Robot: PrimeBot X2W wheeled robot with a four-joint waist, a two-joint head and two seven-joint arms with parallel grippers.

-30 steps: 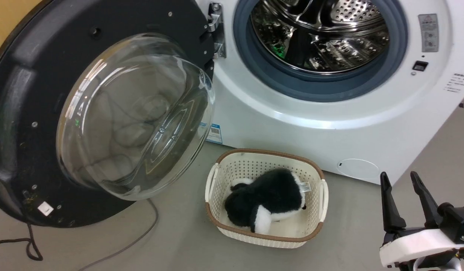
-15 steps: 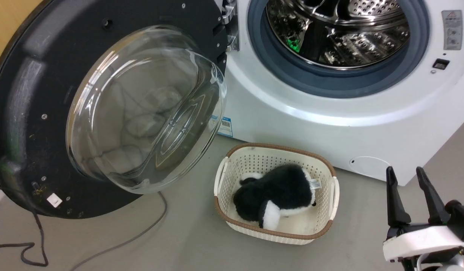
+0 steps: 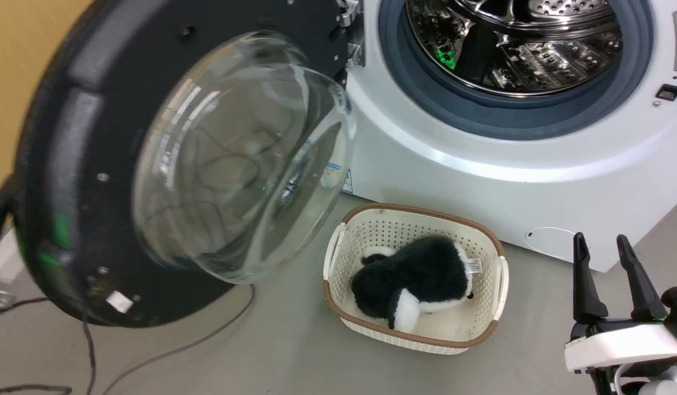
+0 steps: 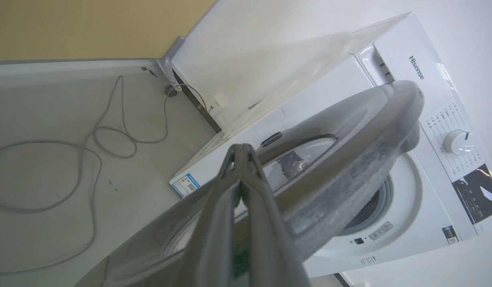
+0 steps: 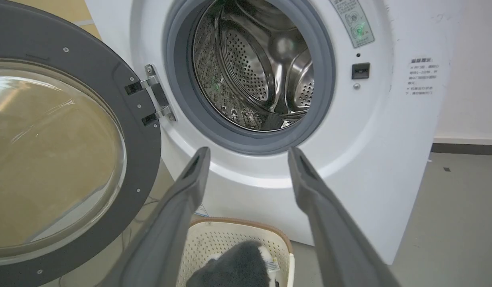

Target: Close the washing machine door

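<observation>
Washing machine door (image 3: 91,126) hangs wide open on its hinge (image 3: 354,38) at the left of the washing machine (image 3: 481,181), unlatched, with the left hand (image 4: 241,153) pinched shut, seemingly pressing the door's outer face, and the right hand (image 3: 601,244) spread wide, empty.

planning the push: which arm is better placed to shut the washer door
Left: the left gripper, shut, sits at the outer side of the washing machine door, ready to push. The right gripper, open, is away from it.
</observation>
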